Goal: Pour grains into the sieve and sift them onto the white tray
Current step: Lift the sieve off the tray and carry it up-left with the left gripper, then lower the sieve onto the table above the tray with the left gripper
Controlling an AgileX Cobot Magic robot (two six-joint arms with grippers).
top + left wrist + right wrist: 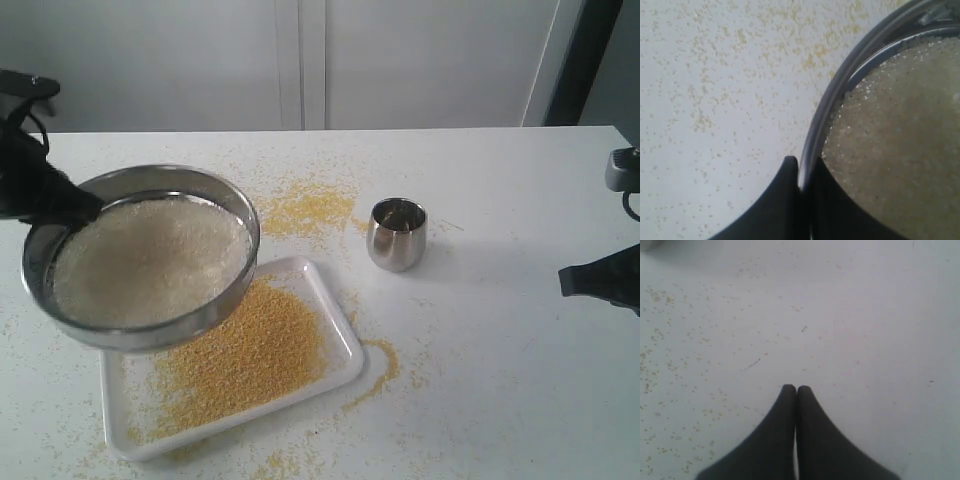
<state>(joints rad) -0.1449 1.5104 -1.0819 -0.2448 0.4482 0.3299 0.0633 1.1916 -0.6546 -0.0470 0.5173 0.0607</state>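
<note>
Sieve [160, 338] over white tray [338, 345] — rim [814, 131] in left gripper [800, 166] (right gripper [796, 388] closed, empty)

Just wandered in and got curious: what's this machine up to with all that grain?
The left gripper is clamped on the rim of the sieve, holding it tilted above the white tray. Pale coarse grains sit in the mesh; fine yellow granules lie on the tray and scattered over the table. The right gripper is shut and empty, off to the side.

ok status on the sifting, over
Left gripper clamped on sieve rim, above white tray. Right gripper shut, empty. Yellow grains on tray, pale grains in sieve. Cup clear.
</note>
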